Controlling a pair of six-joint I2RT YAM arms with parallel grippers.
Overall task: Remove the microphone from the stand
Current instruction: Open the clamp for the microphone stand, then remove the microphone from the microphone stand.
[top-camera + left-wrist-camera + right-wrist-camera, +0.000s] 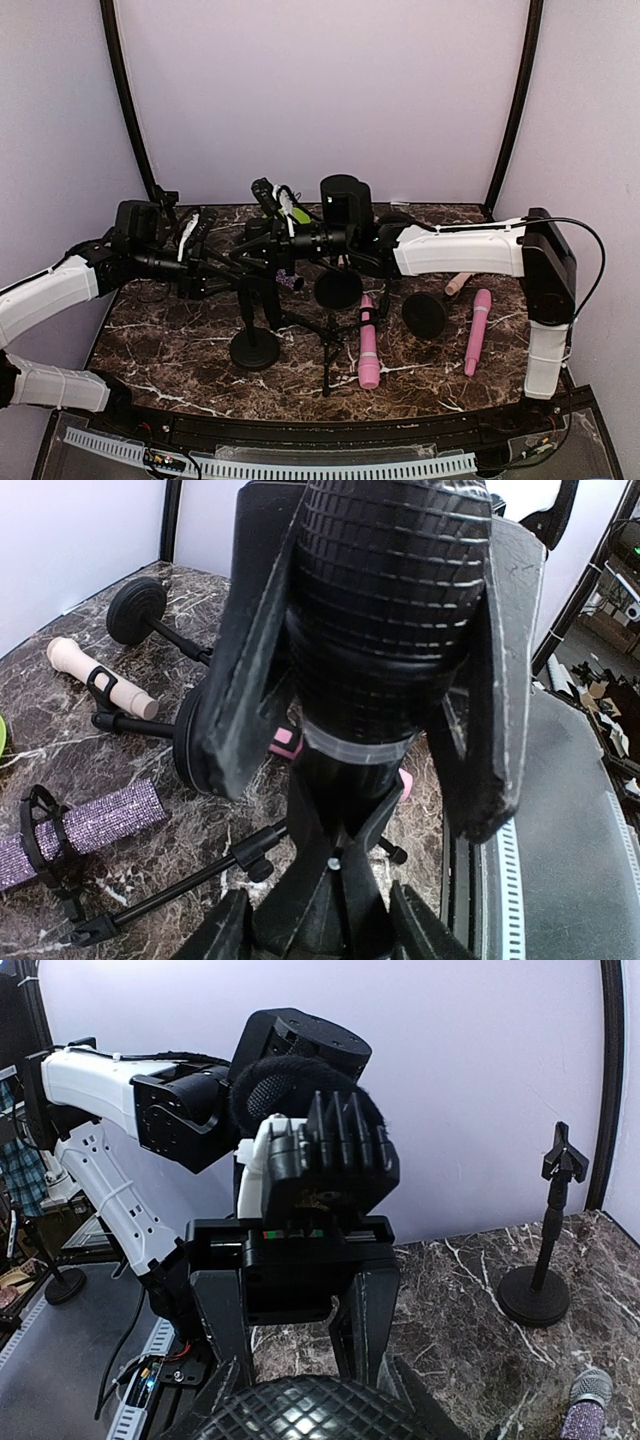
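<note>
A black microphone stands upright above the table, its mesh head large in the left wrist view. My right gripper is shut on that head; its fingers flank the mesh, which fills the bottom of the right wrist view. The handle runs into the stand's clip. My left gripper is closing around that clip, a finger on each side, and faces the right wrist camera. Below, the stand's pole drops to a round base.
Two pink microphones, a beige one and a purple glitter one lie on the marble table. More round-based stands and a thin tripod stand crowd the middle.
</note>
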